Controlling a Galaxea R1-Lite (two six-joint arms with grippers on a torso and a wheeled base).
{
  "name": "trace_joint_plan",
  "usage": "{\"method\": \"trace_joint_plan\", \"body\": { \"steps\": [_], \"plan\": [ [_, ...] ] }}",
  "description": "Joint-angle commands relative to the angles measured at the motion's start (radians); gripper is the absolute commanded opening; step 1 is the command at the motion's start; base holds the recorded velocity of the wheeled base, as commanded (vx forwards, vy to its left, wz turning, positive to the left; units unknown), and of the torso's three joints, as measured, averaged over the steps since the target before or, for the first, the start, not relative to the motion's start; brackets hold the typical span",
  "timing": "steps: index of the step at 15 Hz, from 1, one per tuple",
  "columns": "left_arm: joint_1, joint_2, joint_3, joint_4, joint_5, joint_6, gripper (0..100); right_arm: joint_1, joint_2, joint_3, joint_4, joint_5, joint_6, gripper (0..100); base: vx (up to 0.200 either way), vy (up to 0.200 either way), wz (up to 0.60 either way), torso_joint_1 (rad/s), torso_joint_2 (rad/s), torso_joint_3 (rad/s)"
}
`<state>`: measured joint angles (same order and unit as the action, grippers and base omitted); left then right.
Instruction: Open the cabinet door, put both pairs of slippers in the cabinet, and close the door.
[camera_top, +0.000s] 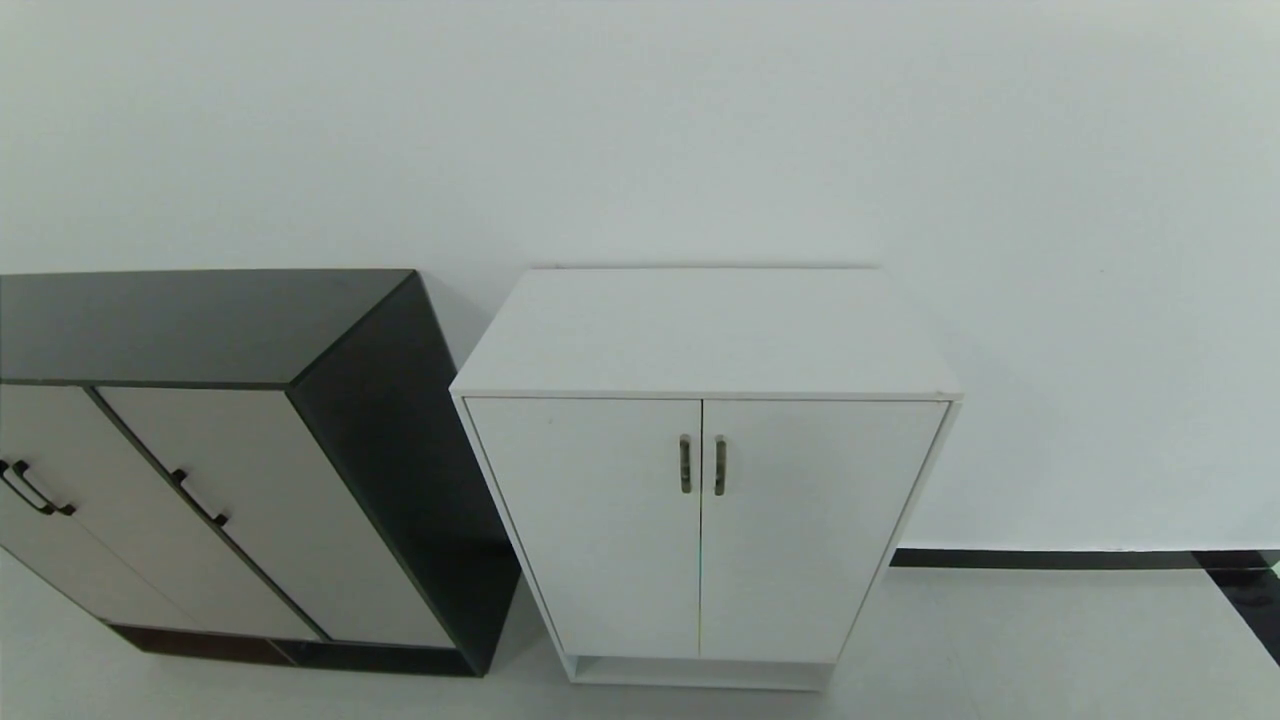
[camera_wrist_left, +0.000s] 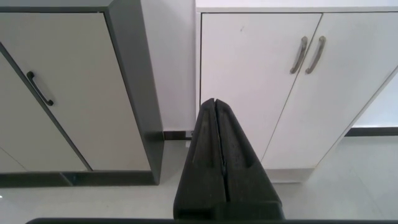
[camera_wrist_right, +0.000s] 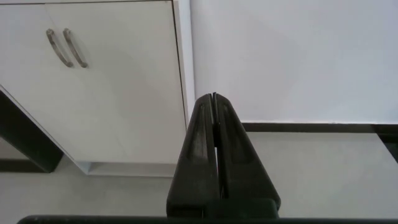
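as cabinet (camera_top: 600, 520) stands closed, left gripper (camera_wrist_left: 214, 107), right gripper (camera_wrist_right: 214, 101) clamped

- Left claw (camera_wrist_left: 214, 102) and right claw (camera_wrist_right: 214, 98): matt black fingers, likely plastic, with a finely pebbled surface.
- White cabinet (camera_top: 700, 340), ahead of both claws: smooth white board with a low satin sheen.
- Its door handles (camera_top: 686, 464): brushed grey metal.
- Dark cabinet (camera_top: 380, 420), ahead of the left claw on its outer side: matt black shell, smooth pale door panels, matt black handles (camera_top: 198, 498).
- Floor (camera_top: 1000, 640) below the claws: smooth pale tile, faintly glossy.
- Skirting (camera_top: 1040, 559) beyond the right claw: glossy black.
- Wall (camera_top: 700, 130): matt white paint.
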<state>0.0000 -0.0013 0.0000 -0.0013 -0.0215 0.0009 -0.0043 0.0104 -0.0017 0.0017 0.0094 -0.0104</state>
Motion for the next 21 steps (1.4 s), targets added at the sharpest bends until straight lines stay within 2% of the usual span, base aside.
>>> {"method": "trace_joint_plan", "body": {
  "steps": [1,21],
  "plan": [
    [0.000,0.001,0.000,0.000,0.000,0.001,0,0.000,-0.009,0.000,0.001,0.000,0.000,0,0.000,0.000,0.00,0.000,0.00,0.000],
    [0.000,0.001,0.000,0.000,0.000,0.001,0,0.000,-0.009,0.002,0.000,0.001,-0.003,0,0.000,0.000,0.00,0.000,0.00,0.000]
  ]
}}
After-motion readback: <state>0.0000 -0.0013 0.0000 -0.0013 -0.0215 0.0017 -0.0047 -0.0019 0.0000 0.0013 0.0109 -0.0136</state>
